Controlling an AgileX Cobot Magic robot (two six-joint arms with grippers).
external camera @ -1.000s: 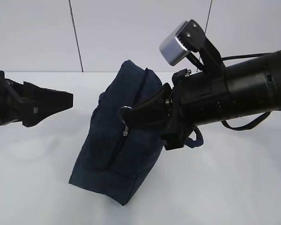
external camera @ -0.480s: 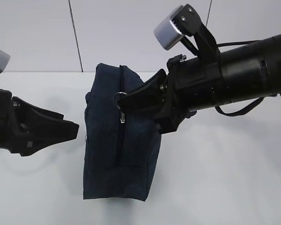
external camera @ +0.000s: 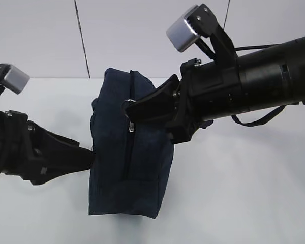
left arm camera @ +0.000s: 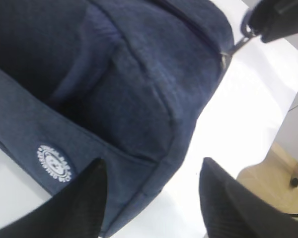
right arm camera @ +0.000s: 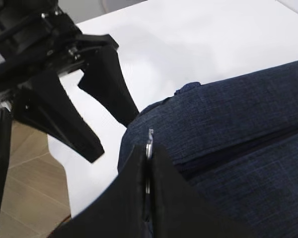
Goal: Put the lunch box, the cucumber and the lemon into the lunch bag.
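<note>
Right claw [external camera: 134,108] pinches zipper ring [external camera: 128,107]; left claw [external camera: 86,157], parted, seemingly touches lunch bag [external camera: 127,168] edge.

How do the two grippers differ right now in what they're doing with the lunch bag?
The right gripper is shut on the ring zipper pull near the top of the lunch bag; the left gripper is open, its fingers straddling the bag's lower corner without clamping. The right reaches in high, the left low. Both are black and meet the same bag.
</note>
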